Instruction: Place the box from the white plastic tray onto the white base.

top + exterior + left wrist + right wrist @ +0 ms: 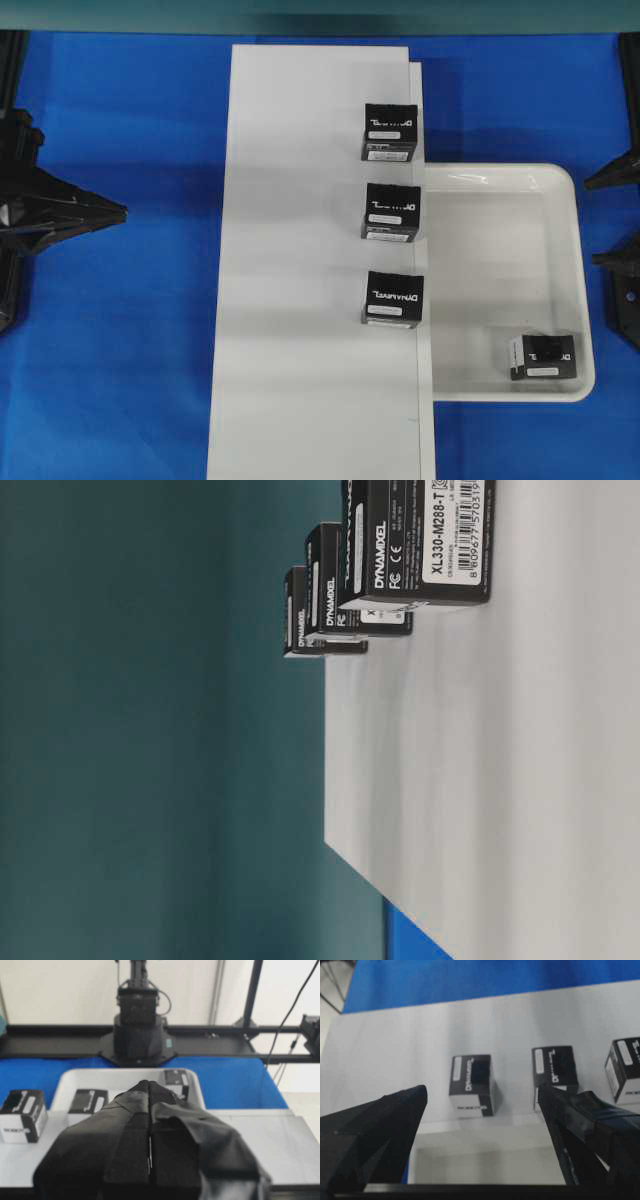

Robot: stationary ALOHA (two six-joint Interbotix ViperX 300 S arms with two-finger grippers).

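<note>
My right pincer (482,1105) stands with its jaws wide apart and holds nothing; in the overhead view only its two black tips show at the right edge, past the long side of the white plastic tray (585,290). My left pincer (149,1091) is pressed together, empty, parked over the blue tabletop (120,350) well left of the white base (300,250). The box (542,357) still to be moved lies in the tray's near right corner, close against the rim, showing a pale side panel. Three matching boxes already stand in a row along the base's right edge, nearest the tray. Judged risks: the box sits so near the raised rim that one finger may strike the tray wall and shove the light tray; the smooth printed carton may slip or tilt in a shallow grip; a wide carry path could clip the boxes standing at the base edge. The tray is glossy moulded plastic with rounded corners; the base is a flat matte board; the cartons are small, black and sharp-edged.
</note>
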